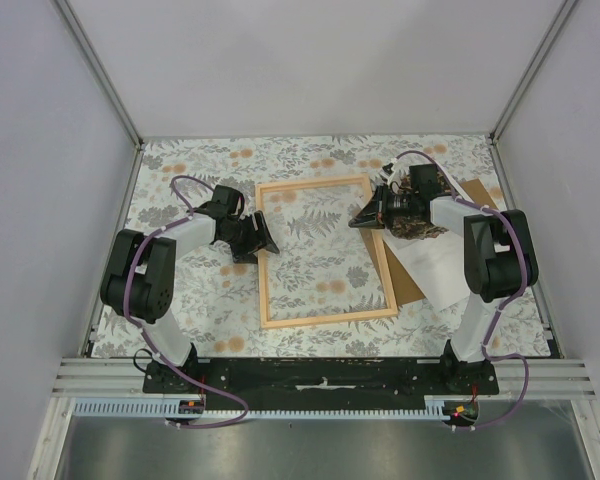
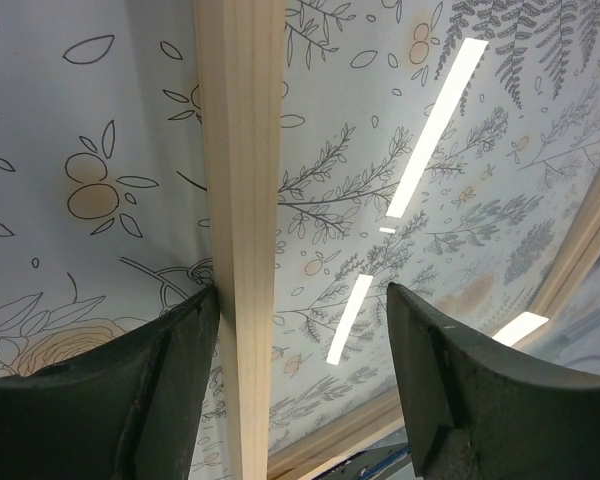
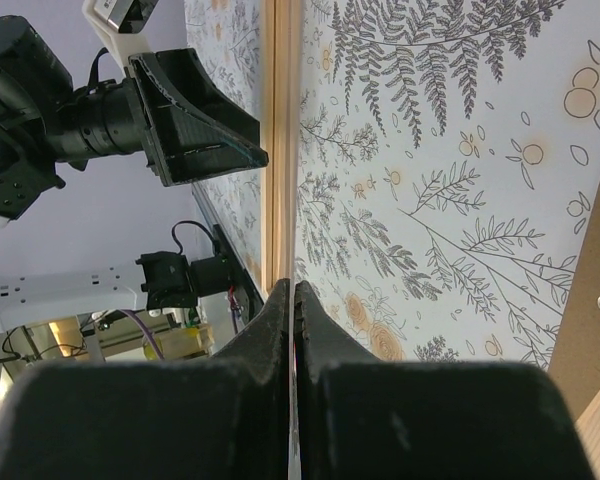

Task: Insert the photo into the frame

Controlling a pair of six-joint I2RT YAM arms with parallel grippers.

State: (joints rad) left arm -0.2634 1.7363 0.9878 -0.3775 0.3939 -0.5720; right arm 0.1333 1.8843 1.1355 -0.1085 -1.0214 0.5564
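Observation:
The light wooden frame (image 1: 330,317) lies flat mid-table on the floral cloth. My left gripper (image 1: 260,238) is open astride the frame's left rail (image 2: 240,200); in the left wrist view this gripper (image 2: 302,290) has its left finger against the rail and the other standing well clear inside the frame. My right gripper (image 1: 362,218) is at the frame's right rail near the far corner. Its jaws are shut, with a thin pale sheet edge pinched between them (image 3: 295,283). The photo (image 1: 416,231), dark print and pale area, stretches from there under the right arm, over the brown board.
A brown backing board (image 1: 412,288) lies right of the frame, under the photo; its edge shows in the right wrist view (image 3: 590,340). Light strips reflect off the surface inside the frame (image 2: 435,130). Grey walls enclose the table on three sides.

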